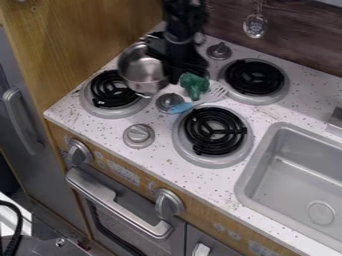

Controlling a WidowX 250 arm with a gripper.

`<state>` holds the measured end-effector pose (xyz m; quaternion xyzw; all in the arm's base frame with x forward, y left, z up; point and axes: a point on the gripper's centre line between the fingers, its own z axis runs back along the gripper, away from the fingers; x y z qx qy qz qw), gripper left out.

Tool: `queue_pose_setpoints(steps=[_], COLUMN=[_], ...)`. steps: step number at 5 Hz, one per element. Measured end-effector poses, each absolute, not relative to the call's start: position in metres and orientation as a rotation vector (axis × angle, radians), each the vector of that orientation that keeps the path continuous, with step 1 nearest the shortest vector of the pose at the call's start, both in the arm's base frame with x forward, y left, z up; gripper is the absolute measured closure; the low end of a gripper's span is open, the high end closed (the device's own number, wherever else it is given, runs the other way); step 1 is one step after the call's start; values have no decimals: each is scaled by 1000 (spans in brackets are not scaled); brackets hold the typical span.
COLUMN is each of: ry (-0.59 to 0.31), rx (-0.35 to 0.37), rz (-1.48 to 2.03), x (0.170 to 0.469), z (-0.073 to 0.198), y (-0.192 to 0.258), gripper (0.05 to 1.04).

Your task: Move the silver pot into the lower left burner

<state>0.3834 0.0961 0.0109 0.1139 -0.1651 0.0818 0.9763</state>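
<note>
Oven door (133,225), with its pale handle (119,204), at the near side; two front knobs (169,202) jut from the wood strip above it. Speckled tabletop (100,135) begins behind, its front edge running down to the right. Sink (294,167) sunk into the right side, rim near the front right burner (214,131). Bare strip between that burner and the lower left burner (112,92), interrupted by a grey dial (139,135) and, farther back, another grey dial (169,102).

Blue-handled fork (180,107) lies beside the farther dial, tines toward the back right burner (254,77). Green toy piece (194,85) next to it, just by the gripper.

Silver pot (142,72) overlaps the far right part of the lower left burner, not centred on it. Black gripper (182,65) hangs down at the pot's right; arm (182,17) comes in from the top edge, nearly vertical. Whether the jaws grasp the pot, cannot tell.

Wooden side panel (80,40) bounds the left; slotted spoon (254,26) hangs at the back wall (294,40).
</note>
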Motion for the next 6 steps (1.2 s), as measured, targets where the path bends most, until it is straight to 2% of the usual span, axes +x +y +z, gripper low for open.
queue_pose_setpoints(steps=[1, 3, 4, 5, 6], ry=[-310, -245, -237, -197, -207], rx=[197, 253, 238, 243, 226], rz=[207, 219, 240, 295, 332], x=[392, 399, 402, 389, 383], z=[-18, -44, -43, -46, -47], y=[124, 153, 165, 185, 195], gripper=[1013, 1014, 1014, 1014, 1014])
